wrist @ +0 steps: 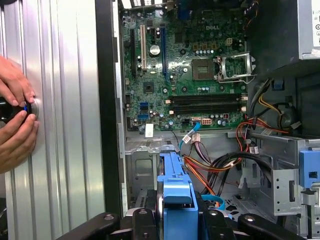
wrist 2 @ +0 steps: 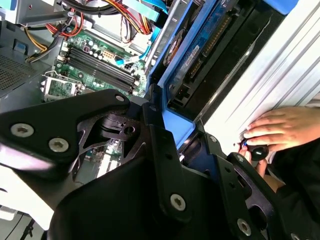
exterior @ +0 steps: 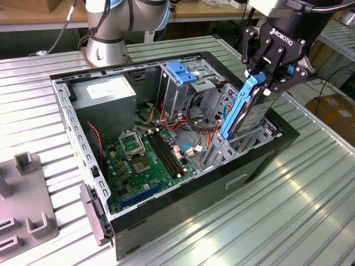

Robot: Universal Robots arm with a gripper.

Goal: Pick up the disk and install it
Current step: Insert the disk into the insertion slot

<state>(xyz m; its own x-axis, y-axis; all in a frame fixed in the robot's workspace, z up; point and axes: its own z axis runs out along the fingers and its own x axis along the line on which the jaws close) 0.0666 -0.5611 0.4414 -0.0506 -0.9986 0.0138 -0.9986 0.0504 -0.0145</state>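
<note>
The disk [exterior: 248,110], grey metal with bright blue side rails, stands nearly upright with its lower end inside a metal bay [exterior: 222,149] at the exterior view's right end of the open computer case [exterior: 260,166]. My gripper [exterior: 265,83] is shut on the disk's top end. In the first wrist view the blue rail [wrist: 175,182] runs out from between my gripper's [wrist: 175,220] black fingers toward the bay. In the second wrist view the disk [wrist 2: 200,45] reaches down into the case from my gripper [wrist 2: 182,137].
Inside the case lie a green motherboard [exterior: 144,155], a power supply [exterior: 105,94], coloured cables [exterior: 188,119] and a tall drive cage with a blue latch [exterior: 180,72]. A person's hands [wrist: 15,115] hold a black object on the ribbed table beside the case. A grey fixture [exterior: 25,194] sits at the exterior view's left.
</note>
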